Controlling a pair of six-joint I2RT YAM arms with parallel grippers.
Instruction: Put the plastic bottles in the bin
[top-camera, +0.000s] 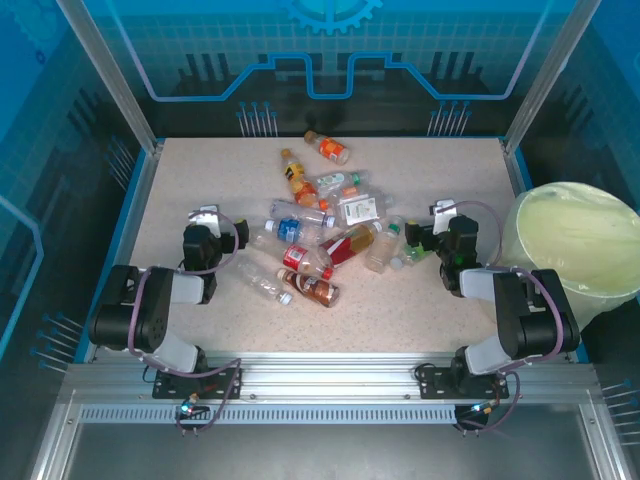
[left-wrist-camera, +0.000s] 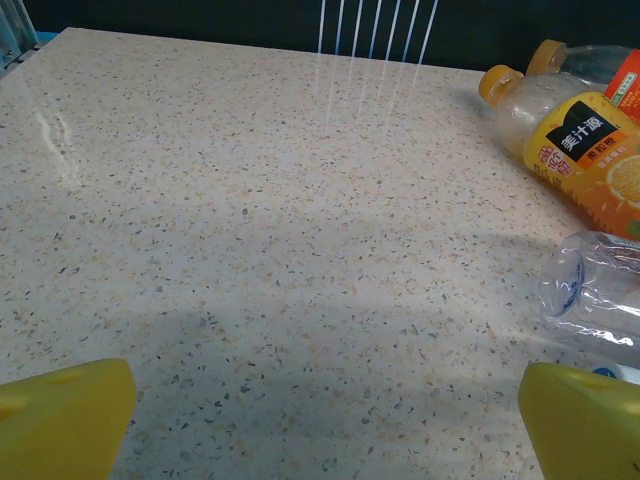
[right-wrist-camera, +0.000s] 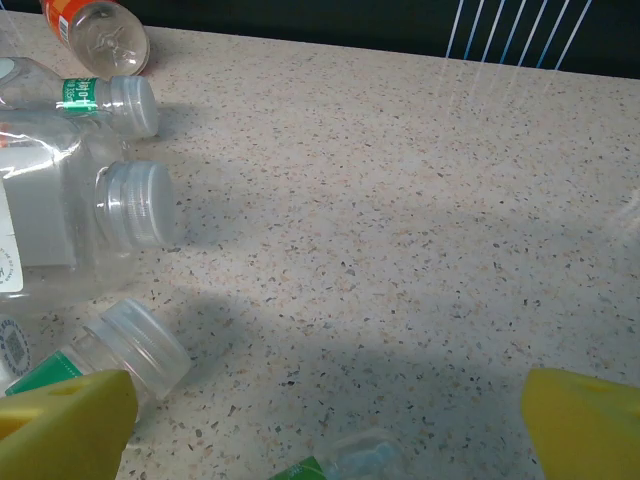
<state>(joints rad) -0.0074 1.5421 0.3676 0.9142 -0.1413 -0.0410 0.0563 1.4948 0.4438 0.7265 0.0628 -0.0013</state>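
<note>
The left claw (left-wrist-camera: 320, 425) and right claw (right-wrist-camera: 320, 425) are released, nothing held. The bottles (top-camera: 320, 230) are heaped on the desk (top-camera: 200, 170) between them — one just left of the right claw should be gripped mid-body, the bin (top-camera: 560, 188) being on its right

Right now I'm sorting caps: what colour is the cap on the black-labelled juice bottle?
Orange cap, clearest in the left wrist view.

**Speckled desk, bright bottles**

The desk (left-wrist-camera: 250, 200) is dark-speckled beige. Right of the left jaws (yellow-tipped, like the right) lies an orange-capped bottle (left-wrist-camera: 560, 130) with a black-and-orange label. Left of the right jaws, clear bottles (right-wrist-camera: 60, 215) carry whitish caps. The bin (top-camera: 522, 245) is pale yellow-green.
</note>
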